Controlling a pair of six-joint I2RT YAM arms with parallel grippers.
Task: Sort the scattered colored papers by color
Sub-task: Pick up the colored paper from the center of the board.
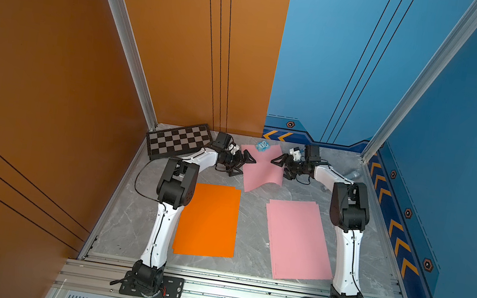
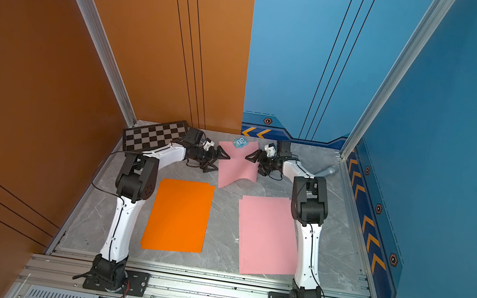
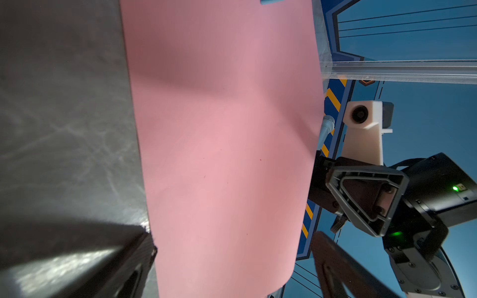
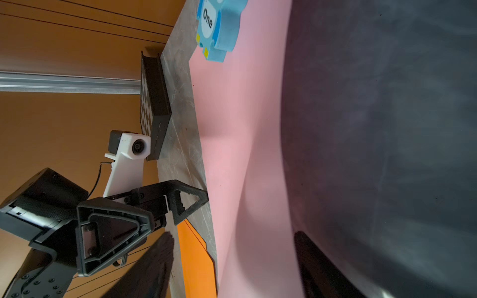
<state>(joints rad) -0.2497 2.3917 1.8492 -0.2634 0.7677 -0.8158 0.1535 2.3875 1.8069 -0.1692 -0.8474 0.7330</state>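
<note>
A loose pink paper lies at the back middle of the table, buckled, with its right edge curled up off the surface. My left gripper is open at its left edge, and in the left wrist view the pink sheet runs between the wide-apart fingers. My right gripper faces it from the right, jaws apart around the raised part of the sheet. An orange stack lies front left. A pink stack lies front right.
A small blue toy rests at the middle of the loose sheet's far edge. The checkered board lies at the back left, behind my left arm. A grey object lies by the back right wall. Walls enclose three sides of the table.
</note>
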